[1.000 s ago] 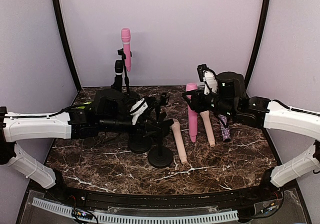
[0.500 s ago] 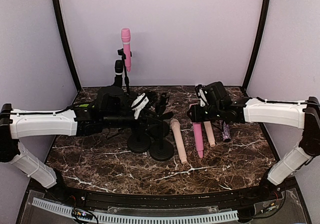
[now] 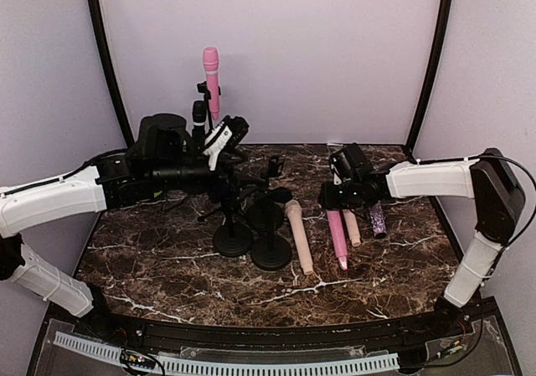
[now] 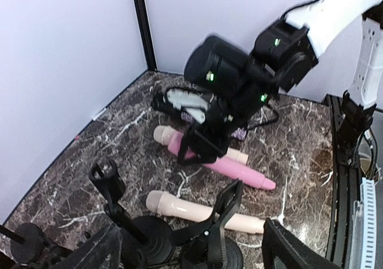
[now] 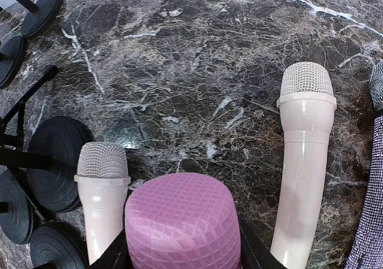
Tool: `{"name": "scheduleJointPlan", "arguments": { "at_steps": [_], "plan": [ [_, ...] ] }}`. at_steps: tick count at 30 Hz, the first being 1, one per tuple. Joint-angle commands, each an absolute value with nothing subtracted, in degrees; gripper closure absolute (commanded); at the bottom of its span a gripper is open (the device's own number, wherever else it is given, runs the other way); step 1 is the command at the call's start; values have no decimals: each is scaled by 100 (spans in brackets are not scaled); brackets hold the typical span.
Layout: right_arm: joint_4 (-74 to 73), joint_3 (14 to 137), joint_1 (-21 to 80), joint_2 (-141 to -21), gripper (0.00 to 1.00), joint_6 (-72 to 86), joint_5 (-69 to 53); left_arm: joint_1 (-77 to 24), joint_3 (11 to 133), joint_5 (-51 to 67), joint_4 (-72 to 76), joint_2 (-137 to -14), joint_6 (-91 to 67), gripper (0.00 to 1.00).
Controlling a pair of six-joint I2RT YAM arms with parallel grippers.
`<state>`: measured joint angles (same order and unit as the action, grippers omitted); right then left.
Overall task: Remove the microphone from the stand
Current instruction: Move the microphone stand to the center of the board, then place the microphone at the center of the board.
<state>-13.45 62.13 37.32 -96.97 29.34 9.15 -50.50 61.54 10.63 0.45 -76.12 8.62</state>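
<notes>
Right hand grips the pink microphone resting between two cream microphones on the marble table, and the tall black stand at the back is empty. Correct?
Not empty: the tall black stand holds a second pink microphone, per the top external view. Rest is right.

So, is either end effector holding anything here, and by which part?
The right end effector grips the pink microphone just behind its head. The left end effector is open and empty.

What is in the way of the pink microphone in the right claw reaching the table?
Nothing visible does. The right gripper holds the pink microphone by its head over a bare strip of table, with a beige microphone on one side and a second beige microphone on the other. Its tail seems to touch down.
</notes>
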Motion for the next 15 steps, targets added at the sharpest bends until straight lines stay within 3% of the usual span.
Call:
{"name": "scheduleJointPlan", "arguments": {
  "at_steps": [1, 7, 15],
  "plan": [
    [-1230, 6425, 3611, -10060, 61, 3001, 1126, -4840, 7051, 1211, -905, -7264, 720, 16],
    [-1069, 6520, 3530, -10333, 53, 3124, 1092, -4068, 7264, 934, -1435, -7101, 619, 13],
    [-989, 6536, 3448, -10411, 42, 3182, 1055, -2415, 6173, 1400, -818, -6558, 35, 10]
  ]
}}
